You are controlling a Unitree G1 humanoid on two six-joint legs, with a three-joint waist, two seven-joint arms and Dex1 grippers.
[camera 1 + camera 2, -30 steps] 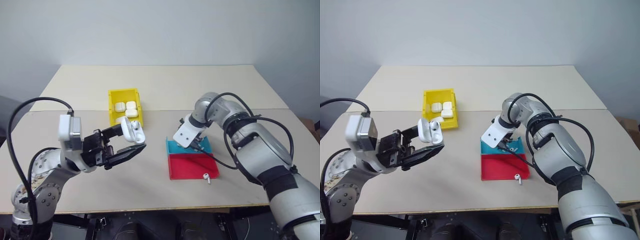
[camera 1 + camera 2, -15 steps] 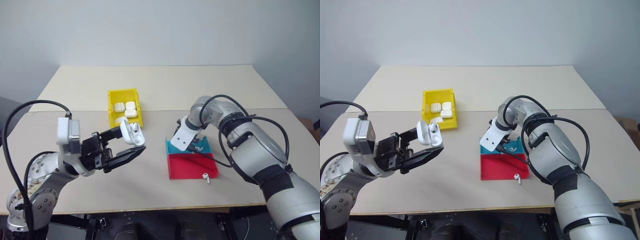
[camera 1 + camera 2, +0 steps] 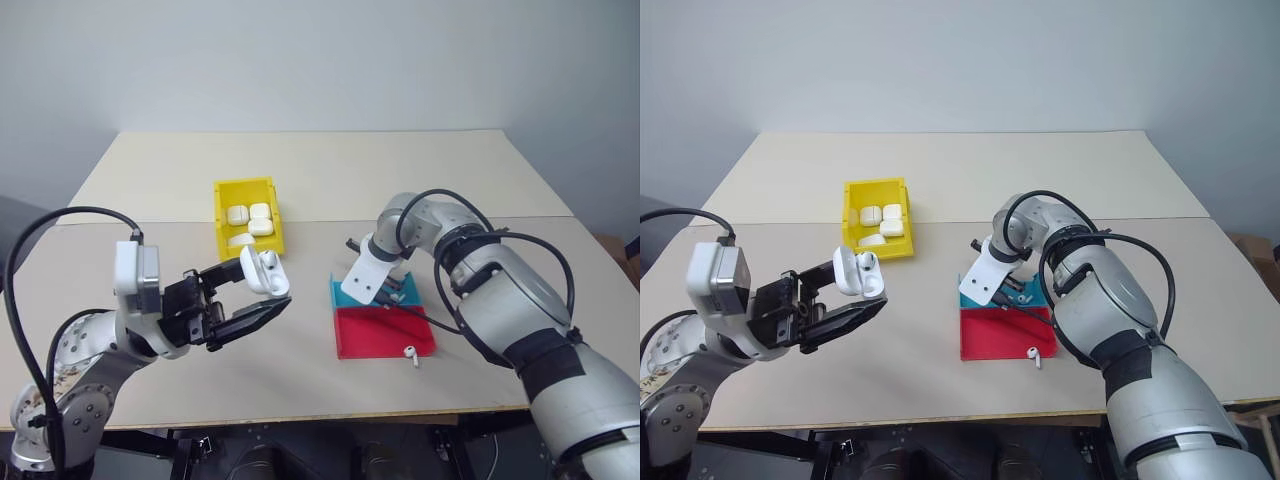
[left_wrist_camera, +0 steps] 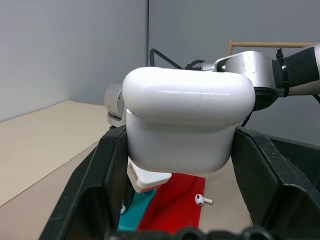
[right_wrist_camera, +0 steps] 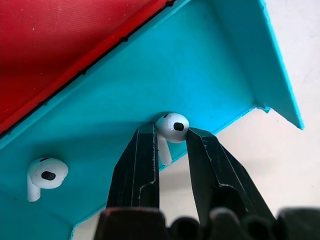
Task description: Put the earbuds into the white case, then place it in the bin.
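While left gripper (image 3: 262,292) clamps white case (image 3: 258,271) upright | right gripper (image 5: 170,142) pinches earbud (image 5: 171,127)

Right hand (image 5: 167,145) fingertips hide part of an earbud (image 5: 171,128) stem; contact can't be confirmed. Head views: that hand sits behind its white mount, fingers and both tray (image 3: 385,335) earbuds there too small to make out. The tray's middle shows below the case in the left wrist view. Bin (image 3: 247,220) contents: white lumps, count unclear.
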